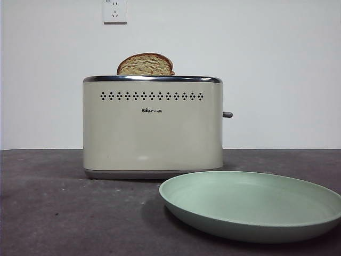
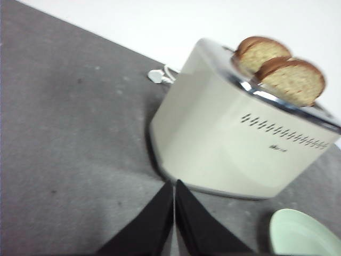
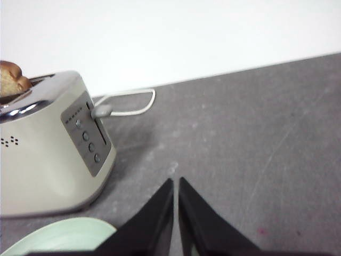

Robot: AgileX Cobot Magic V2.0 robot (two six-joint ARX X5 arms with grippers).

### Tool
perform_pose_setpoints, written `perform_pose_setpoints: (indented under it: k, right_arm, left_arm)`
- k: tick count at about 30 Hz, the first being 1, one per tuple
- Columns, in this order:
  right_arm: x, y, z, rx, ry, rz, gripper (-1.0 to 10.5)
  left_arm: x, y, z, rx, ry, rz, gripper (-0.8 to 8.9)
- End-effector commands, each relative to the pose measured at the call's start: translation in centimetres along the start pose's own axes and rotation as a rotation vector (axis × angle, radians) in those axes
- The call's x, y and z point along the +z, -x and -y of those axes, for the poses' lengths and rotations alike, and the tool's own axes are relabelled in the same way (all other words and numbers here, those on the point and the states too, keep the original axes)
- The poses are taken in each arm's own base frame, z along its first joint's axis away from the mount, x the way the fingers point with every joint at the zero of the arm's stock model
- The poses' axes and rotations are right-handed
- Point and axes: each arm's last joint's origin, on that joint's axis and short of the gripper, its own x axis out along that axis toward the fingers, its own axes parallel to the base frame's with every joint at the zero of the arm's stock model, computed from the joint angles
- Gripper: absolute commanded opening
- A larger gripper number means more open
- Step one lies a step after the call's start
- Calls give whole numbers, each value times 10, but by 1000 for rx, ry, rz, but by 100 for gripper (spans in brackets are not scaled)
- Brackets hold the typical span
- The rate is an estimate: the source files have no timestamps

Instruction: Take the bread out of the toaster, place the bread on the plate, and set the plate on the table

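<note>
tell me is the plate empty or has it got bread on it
Empty. The plate shows only bare green inside, while the bread pokes up from the toaster slot behind it.

We see a boxy cream toaster with a smooth satin shell and a glossy chrome top rim, a porous, rough-crumbed tan bread slice with a brown crust, a round mint-green plate of smooth matt finish, and a dark grey matt worktop faintly scuffed.
</note>
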Motion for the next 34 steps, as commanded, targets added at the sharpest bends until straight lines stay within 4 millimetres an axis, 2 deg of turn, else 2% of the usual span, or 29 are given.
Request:
perform_pose_setpoints:
  k: [1,8,14,22,27,28,30,32,34]
  right_arm:
    - [16,1,-5,-4,-15,-19,3]
    - [56,-3,-17,32,47,-161,3]
    - [82,-12,-30,178,124,-329,3]
    - [90,-17,-43,291,192,-547,3]
    - [87,-19,-46,301,200,-581,4]
    - [87,-19,-46,301,200,-581,11]
    - [87,-19,-46,297,197,-581,88]
    - [87,-20,-45,268,189,-581,256]
    - [87,-20,-44,224,186,-580,377]
  left_arm:
    - [15,2,9,-37,-4,-15,5]
    - [49,-2,27,-108,-87,-163,5]
    - [78,-9,41,-187,-164,-298,5]
    - [94,-17,50,-258,-202,-424,5]
    - [94,-19,51,-266,-204,-428,22]
    - [94,-19,51,-266,-204,-427,41]
    - [95,-19,51,-266,-203,-426,150]
    - [95,-19,51,-266,-203,-423,301]
    - [95,-19,52,-269,-205,-421,404]
